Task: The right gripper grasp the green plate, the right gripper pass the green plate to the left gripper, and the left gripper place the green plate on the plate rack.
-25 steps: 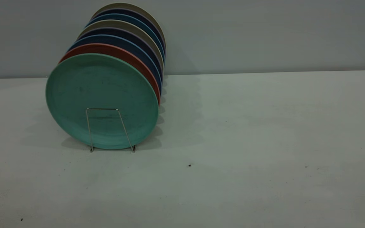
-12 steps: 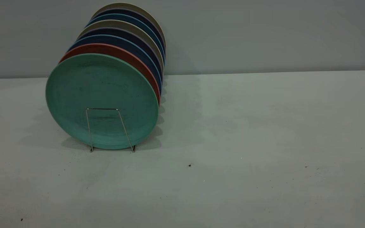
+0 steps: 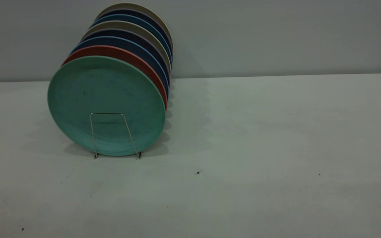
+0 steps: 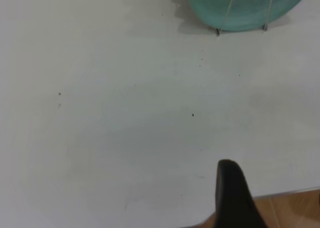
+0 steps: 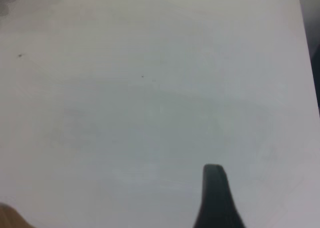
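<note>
Trouble from here would most likely come at the plate rack (image 3: 116,135), where the green plate (image 3: 106,99) stands upright in the front slot, in front of a red plate (image 3: 134,61), held only by a short wire loop, so a knock could tip it forward onto the table (image 3: 260,132). Neither arm appears in the exterior view; each wrist view shows one dark finger, the left gripper (image 4: 232,198) well apart from the rack, the right gripper (image 5: 215,198) over bare table. Whether either pincer is wide or narrow I cannot tell.
</note>
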